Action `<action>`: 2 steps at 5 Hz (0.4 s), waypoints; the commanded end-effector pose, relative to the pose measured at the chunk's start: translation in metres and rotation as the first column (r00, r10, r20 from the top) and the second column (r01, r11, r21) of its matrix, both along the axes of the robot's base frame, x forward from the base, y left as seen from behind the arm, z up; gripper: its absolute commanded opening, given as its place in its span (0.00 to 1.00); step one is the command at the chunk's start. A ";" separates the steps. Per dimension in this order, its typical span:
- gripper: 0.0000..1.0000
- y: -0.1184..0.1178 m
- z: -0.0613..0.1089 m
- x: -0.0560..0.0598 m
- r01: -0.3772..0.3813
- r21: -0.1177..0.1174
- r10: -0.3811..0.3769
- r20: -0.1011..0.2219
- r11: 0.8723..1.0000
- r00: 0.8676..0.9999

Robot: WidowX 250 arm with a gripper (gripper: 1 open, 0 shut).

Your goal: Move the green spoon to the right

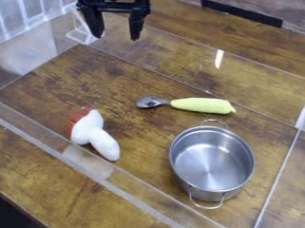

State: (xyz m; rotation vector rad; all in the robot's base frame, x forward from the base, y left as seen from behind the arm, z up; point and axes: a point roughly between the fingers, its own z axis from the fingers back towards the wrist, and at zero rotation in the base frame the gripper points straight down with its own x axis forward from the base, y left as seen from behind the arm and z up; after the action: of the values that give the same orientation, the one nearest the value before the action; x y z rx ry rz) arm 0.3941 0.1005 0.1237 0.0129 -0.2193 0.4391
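While the gripper (113,31) hangs up at the top left with its jaws spread apart and nothing between them, the green spoon (189,104) lies flat on the wooden table (144,63) near the middle — silver bowl pointing left, handle to the right. A metal pot (211,161) sits just below it, and a red-capped mushroom toy (94,132) lies off to the left.
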 end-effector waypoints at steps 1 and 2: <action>1.00 0.011 0.016 0.005 -0.022 0.024 0.021 0.026 0.999 0.999; 1.00 0.001 0.012 0.004 0.010 0.026 -0.009 -0.013 1.000 1.000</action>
State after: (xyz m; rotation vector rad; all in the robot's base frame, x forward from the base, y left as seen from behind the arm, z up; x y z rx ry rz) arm 0.3875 0.1016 0.1129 0.0352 -0.1478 0.4399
